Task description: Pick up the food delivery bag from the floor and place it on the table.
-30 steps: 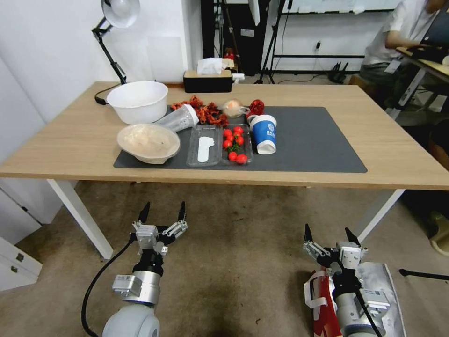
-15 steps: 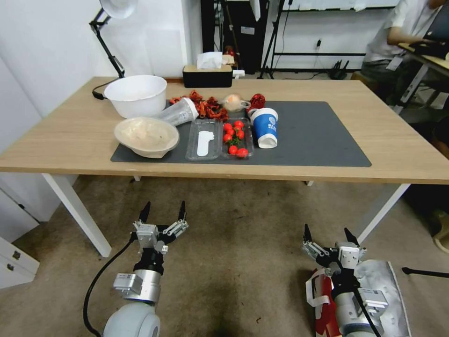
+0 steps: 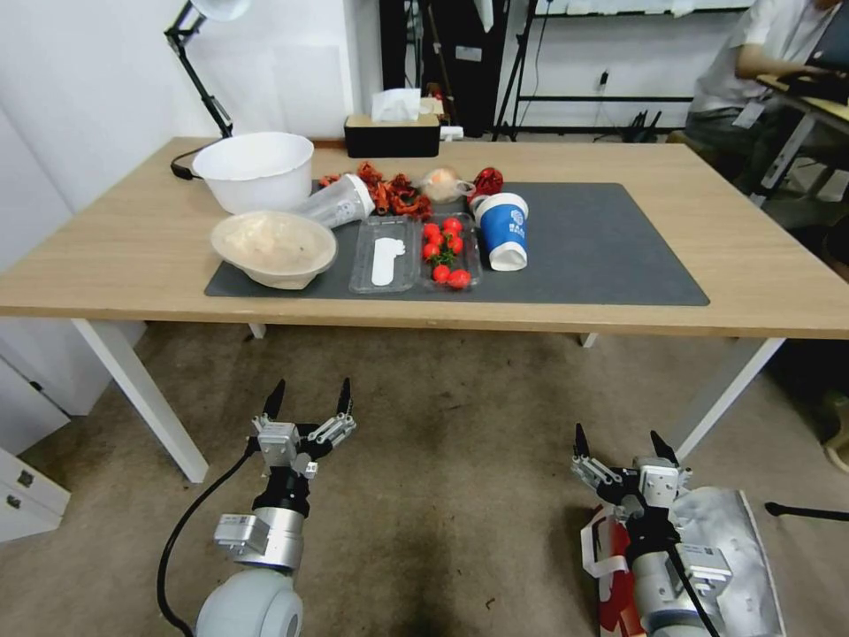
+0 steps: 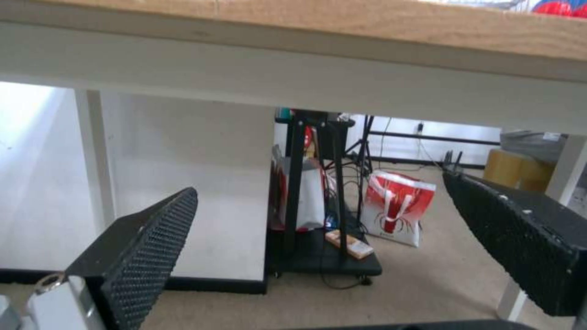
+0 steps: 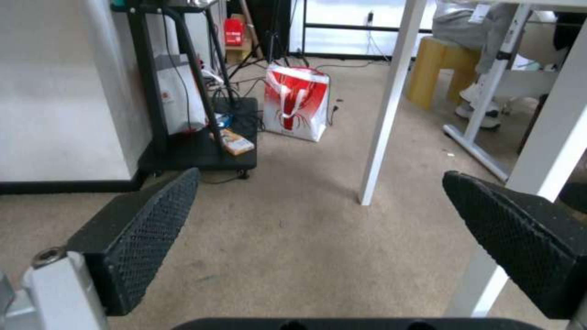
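- Left gripper point(image 3: 306, 398): fingers spread, nothing held, just below tabletop height in front of the table point(image 3: 115, 257).
- Right gripper point(image 3: 621, 442): likewise spread and empty, high above the food delivery bag point(image 3: 730, 548), which lies on the carpet at lower right, foil side up.
- Judgement: lowering the right gripper onto a strap handle point(image 3: 591, 557), not the foil, should give the surer hold.
- White bowl point(image 3: 254, 168): contents unclear.
- Shallow bowl point(image 3: 274, 248): pale food.
- Clear tray point(image 3: 414, 252): red tomatoes in right compartment.
- Paper cup point(image 3: 504, 230): standing upright.

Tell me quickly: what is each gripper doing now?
Left gripper: open, holding nothing.
Right gripper: open, empty, above the food delivery bag.
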{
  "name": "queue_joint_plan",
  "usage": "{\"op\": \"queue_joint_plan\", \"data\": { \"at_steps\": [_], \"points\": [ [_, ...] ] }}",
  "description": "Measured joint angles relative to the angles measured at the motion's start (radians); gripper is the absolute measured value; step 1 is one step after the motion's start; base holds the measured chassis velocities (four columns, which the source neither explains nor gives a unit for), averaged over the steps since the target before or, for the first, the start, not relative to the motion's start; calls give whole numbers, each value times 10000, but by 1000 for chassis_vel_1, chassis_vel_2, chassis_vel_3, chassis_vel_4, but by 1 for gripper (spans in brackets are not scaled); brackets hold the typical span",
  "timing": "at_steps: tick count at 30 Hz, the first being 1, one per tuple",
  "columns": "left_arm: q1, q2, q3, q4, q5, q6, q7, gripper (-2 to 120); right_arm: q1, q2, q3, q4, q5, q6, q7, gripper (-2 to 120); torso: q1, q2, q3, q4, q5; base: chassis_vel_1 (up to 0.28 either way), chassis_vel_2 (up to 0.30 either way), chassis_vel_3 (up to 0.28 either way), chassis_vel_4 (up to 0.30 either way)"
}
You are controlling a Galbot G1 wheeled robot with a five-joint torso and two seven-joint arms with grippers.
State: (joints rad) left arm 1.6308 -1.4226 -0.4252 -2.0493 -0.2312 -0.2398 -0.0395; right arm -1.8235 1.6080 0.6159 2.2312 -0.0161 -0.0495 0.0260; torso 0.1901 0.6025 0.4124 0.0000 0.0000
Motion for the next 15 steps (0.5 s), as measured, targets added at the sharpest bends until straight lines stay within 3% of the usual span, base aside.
{"op": "queue_joint_plan", "data": {
  "at_steps": [15],
  "points": [
    [-11,35,-4,25,-21,-47,21,100,6,0,-6,-11,-21,29,-17,100,-247,-633,-383,0,0,0,0,0,0]
  ]
}}
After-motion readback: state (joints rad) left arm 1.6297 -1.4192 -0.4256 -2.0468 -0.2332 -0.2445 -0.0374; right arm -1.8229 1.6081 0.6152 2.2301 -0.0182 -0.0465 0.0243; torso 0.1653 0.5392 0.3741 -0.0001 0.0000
